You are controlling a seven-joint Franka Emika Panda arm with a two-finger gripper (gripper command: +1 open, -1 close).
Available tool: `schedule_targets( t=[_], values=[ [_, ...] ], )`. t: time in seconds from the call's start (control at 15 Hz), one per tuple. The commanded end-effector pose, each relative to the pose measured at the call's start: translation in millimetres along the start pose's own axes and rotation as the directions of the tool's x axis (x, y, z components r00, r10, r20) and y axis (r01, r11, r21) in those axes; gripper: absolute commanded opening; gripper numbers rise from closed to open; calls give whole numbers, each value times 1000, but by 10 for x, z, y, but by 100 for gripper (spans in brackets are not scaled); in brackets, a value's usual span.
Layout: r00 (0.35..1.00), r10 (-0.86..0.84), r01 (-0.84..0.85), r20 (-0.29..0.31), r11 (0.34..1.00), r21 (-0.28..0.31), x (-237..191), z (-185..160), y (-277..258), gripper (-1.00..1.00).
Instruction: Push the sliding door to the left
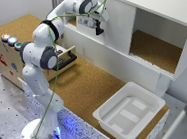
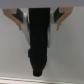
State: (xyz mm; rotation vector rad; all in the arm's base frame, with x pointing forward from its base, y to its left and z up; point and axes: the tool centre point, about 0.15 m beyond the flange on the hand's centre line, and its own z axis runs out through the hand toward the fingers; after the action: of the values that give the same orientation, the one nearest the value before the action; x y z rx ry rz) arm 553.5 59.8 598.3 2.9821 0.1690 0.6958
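The sliding door (image 1: pixel 116 24) is a tall plain white panel covering the left half of the white cabinet (image 1: pixel 155 4) in the exterior view. My gripper (image 1: pixel 98 27) hangs right in front of the door's left part, fingers pointing down; I cannot tell whether it touches the panel. In the wrist view the dark bar is a black handle between the fingers of my open gripper (image 2: pixel 37 70), and the white door (image 2: pixel 67 50) fills the background.
To the door's right, the cabinet's open compartment (image 1: pixel 153 49) shows a cork floor. A low white front wall (image 1: pixel 105 55) runs below it. A white bin (image 1: pixel 128 111) sits on the cork table, and a wooden box (image 1: pixel 8 55) with buttons and an open drawer (image 1: pixel 66 59) stands at the exterior view's left.
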Motion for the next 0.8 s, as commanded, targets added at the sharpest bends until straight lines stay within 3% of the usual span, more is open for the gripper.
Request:
schedule_targets(
  t=[0.0,0.73],
  values=[
    [996,-81,78,-32,993,-90,389,512,-373,-100],
    [977,-199,195,-77,979,-60,449,433,-848,-100]
  ],
)
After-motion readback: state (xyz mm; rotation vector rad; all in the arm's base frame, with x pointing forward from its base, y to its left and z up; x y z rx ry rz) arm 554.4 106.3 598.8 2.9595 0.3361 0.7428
